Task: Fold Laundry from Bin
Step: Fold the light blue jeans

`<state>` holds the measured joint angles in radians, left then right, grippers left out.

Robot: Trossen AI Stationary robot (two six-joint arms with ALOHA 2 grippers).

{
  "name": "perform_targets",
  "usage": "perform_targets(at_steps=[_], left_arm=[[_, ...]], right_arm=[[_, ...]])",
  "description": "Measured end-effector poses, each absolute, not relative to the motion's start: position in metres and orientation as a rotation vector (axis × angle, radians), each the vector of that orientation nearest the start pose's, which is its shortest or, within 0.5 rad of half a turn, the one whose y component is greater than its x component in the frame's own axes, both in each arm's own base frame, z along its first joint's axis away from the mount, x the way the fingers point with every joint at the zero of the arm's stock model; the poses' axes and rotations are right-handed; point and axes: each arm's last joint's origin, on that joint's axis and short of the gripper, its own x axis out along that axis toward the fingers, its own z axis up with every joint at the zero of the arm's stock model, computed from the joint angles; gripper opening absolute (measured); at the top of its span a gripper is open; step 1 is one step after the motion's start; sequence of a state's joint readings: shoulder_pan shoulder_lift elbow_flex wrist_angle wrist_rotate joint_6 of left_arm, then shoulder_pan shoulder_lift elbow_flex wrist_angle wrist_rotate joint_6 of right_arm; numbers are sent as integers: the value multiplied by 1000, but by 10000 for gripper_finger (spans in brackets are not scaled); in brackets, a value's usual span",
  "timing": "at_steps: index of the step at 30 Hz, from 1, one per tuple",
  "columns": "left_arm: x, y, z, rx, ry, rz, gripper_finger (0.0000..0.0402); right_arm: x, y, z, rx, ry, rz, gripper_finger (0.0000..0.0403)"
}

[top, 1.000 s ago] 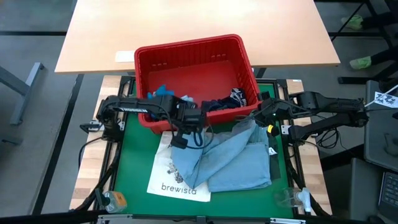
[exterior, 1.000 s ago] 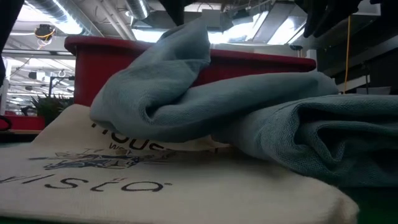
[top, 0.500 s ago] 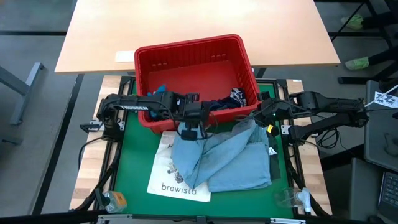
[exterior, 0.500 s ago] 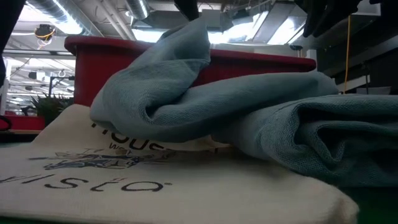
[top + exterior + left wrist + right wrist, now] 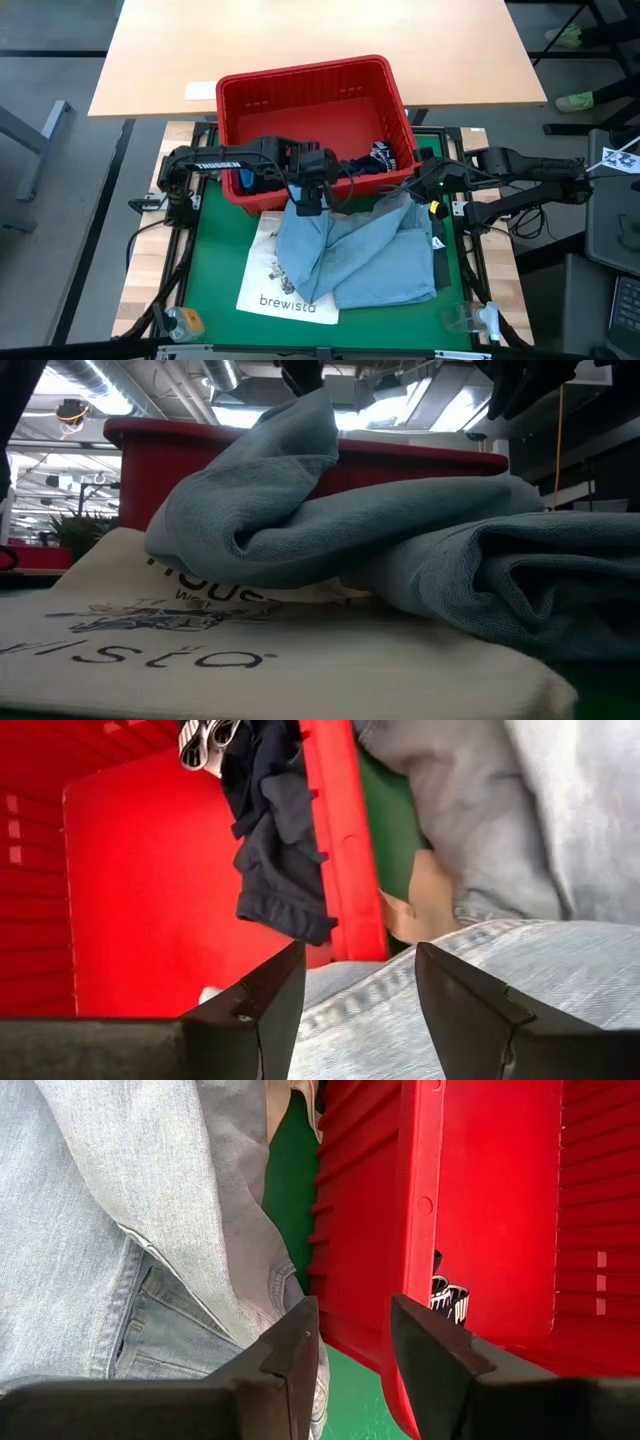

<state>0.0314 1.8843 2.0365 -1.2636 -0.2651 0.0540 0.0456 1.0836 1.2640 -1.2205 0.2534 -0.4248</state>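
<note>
A green mat (image 5: pixel 215 255) covers the work table, a pale wooden table (image 5: pixel 300 40) stands beyond it at twelve o'clock, and grey floor lies all round; the low view alone looks past the table into a hall with bright ceiling lights (image 5: pixel 130 395). The red bin (image 5: pixel 300 85) straddles the mat's far edge, with a dark navy garment (image 5: pixel 365 165) heaped in its five o'clock corner and a bright blue one (image 5: pixel 245 178) at seven o'clock. The light blue denim shirt (image 5: pixel 365 250) lies crumpled on the mat at six o'clock of the bin, partly over the white brewista tote bag (image 5: pixel 275 290). The left gripper (image 5: pixel 308 200) sits at the bin's near rim, its fingers (image 5: pixel 265 1005) about half open with the denim below them, and it holds nothing. The right gripper (image 5: pixel 425 185) hangs at the bin's four o'clock corner over the shirt's edge; its fingers (image 5: pixel 290 1350) stand slightly apart with no denim between them, and they hold nothing. Only the left wrist view shows the navy garment (image 5: pixel 275 850) draped against the bin's inner wall (image 5: pixel 335 830); only the low view shows the shirt (image 5: pixel 330 550) bulging up in front of the bin (image 5: pixel 150 455).
</note>
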Motion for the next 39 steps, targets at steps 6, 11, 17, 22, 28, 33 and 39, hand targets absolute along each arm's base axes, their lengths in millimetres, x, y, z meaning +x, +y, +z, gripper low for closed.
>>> perform_targets(at_steps=[6, 11, 17, 22, 28, 33, 39], left_arm=[[372, 29, 363, 119, 1170, 182, 184], [371, 38, 362, 77, 1170, 159, 184], [375, 47, 349, 10, 1198, 112, 184], [374, 48, 340, -2, 1227, 99, 184], [373, 48, 339, 6, 1241, 108, 162], [373, 47, 340, 9, 1240, 111, 109], [373, 41, 351, 36, 1218, 115, 39]], right_arm=[[175, 1, 357, -540, 1060, 33, 127], [175, 1, 357, -540, 1060, 34, 127], [175, 1, 357, -540, 1060, 34, 127], [175, 1, 357, -540, 1060, 34, 127], [175, 1, 357, -540, 1060, 34, 127], [175, 1, 357, -540, 1060, 33, 127], [175, 1, 357, -540, 1060, 34, 127]])
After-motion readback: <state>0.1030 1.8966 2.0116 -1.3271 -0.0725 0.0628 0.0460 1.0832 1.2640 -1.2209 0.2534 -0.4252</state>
